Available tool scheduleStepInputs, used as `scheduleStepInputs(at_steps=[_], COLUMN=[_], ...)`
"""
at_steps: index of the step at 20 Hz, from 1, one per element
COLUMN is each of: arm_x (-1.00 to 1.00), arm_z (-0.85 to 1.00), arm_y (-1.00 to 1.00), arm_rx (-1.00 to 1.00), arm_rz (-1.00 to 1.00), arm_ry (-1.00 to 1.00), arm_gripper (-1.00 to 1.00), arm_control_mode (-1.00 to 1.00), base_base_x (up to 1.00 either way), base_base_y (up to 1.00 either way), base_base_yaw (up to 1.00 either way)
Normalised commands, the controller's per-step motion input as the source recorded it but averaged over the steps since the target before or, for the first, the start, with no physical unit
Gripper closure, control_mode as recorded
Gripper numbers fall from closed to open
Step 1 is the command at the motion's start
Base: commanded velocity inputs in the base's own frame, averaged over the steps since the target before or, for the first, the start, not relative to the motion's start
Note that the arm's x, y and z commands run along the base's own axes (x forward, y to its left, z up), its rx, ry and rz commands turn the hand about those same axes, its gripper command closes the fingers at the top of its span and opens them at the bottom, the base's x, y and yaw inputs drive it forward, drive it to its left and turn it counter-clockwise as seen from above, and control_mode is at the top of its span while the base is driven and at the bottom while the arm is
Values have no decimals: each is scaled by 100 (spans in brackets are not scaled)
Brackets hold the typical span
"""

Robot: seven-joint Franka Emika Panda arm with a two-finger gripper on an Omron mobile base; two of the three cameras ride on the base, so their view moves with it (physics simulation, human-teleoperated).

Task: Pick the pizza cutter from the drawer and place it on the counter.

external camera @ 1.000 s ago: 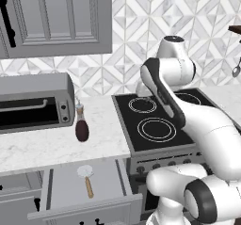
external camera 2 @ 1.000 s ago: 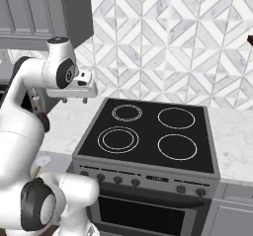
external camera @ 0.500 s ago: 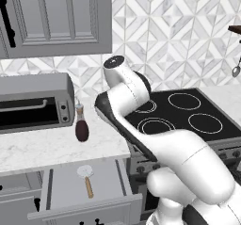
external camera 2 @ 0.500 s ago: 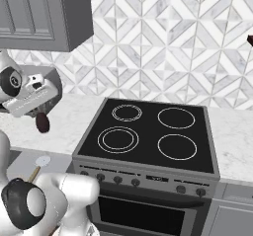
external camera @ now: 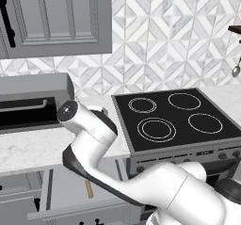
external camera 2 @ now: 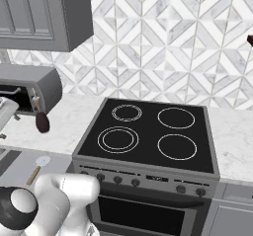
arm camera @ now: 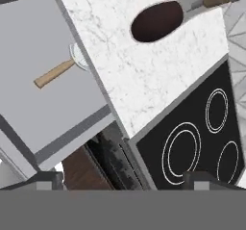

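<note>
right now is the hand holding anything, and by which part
Nothing is held. The pizza cutter lies untouched in the open drawer, and the hand's fingertips are spread apart with nothing between them.

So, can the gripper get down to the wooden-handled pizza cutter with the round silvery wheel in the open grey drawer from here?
Probably yes. The pizza cutter lies alone on the flat floor of the open drawer, its wheel tucked close under the edge of the white marble counter, its tan handle pointing into open space.
</note>
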Motion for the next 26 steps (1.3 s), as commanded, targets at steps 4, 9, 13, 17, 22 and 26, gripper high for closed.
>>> scheduleStepInputs(at_steps=[4,9,13,17,22,26], arm_x=[-1,1,-67,-48,-14,0], arm_z=[-89,-96,-64,-58,-39,-37], arm_y=[92,85,63,31,-9,-3], arm_rx=[1,2,10,2,8,2], arm_rz=[39,28,30,16,7,1], arm_ry=[14,19,7,20,20,24], arm_gripper=[-100,-100,-100,-100,-100,-100], arm_control_mode=[-100,-100,-100,-100,-100,-100], base_base_x=[0,0,0,0,0,0], base_base_y=[0,0,0,0,0,0], base_base_yaw=[0,0,0,0,0,0])
